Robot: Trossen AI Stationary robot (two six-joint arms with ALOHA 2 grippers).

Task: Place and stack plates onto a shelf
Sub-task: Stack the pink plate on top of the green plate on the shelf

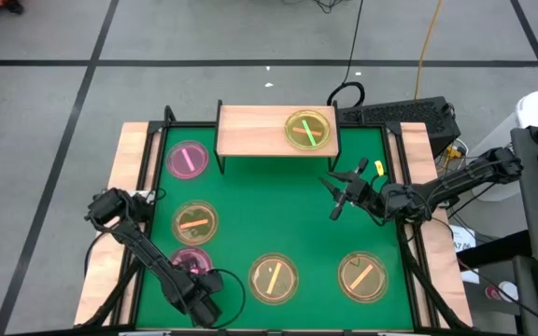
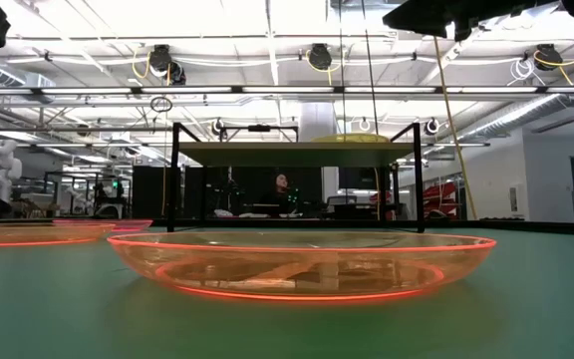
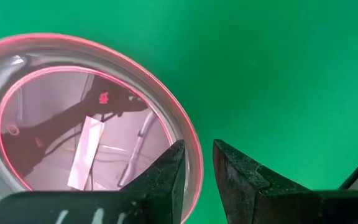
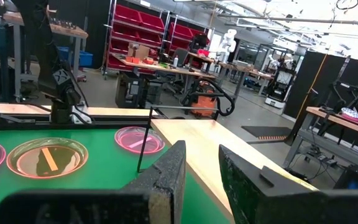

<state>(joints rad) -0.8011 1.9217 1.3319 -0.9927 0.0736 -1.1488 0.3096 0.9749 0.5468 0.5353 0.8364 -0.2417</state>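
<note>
At the near edge of the green-matted worktop (image 1: 250,201), the left hand (image 1: 204,297) hangs low over a small round translucent pink plate (image 1: 191,263), its fingers (image 3: 166,180) a narrow gap apart astride the plate's rim, holding nothing. Two amber translucent plates (image 1: 274,277) (image 1: 362,275) lie beside it along the near edge, another amber plate (image 1: 195,221) and a second pink plate (image 1: 187,160) farther back on the left. Beyond, the right hand (image 1: 346,189) hovers partly open and empty before the small light-wood shelf on black legs (image 1: 250,129), where a stack of green-tinted plates (image 1: 307,130) rests.
</note>
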